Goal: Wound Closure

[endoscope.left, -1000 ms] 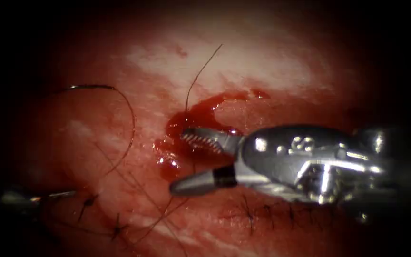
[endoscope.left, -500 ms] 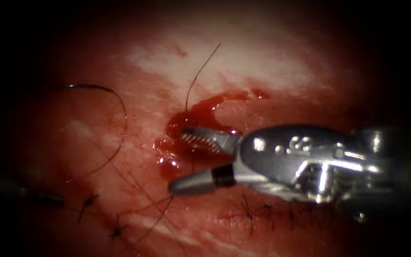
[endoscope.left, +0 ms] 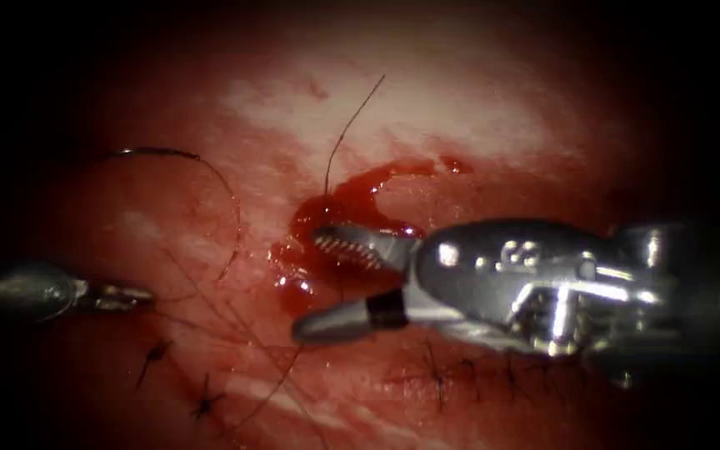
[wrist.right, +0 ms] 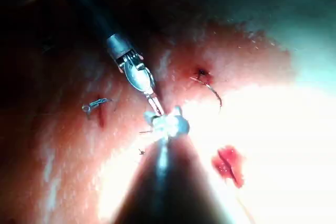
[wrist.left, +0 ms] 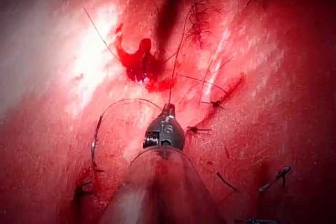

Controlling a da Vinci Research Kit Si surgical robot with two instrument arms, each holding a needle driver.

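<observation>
We are seeing knotted stitches [endoscope.left: 153,353] below the right tool [endoscope.left: 327,283], whose jaws are gaping wide, holding nothing, beside red fluid [endoscope.left: 339,208]. The left tool [endoscope.left: 122,293], apparently closed on thread [endoscope.left: 231,208], sits near the curved needle [wrist.left: 97,132] lying on the tissue [endoscope.left: 427,117].

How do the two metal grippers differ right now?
The right gripper stands open, its toothed jaw over the red fluid, holding nothing; the left gripper is shut on the thread. The right gripper sits mid-tissue; the left gripper sits at the endoscope view's left edge. Both are metal.
</observation>
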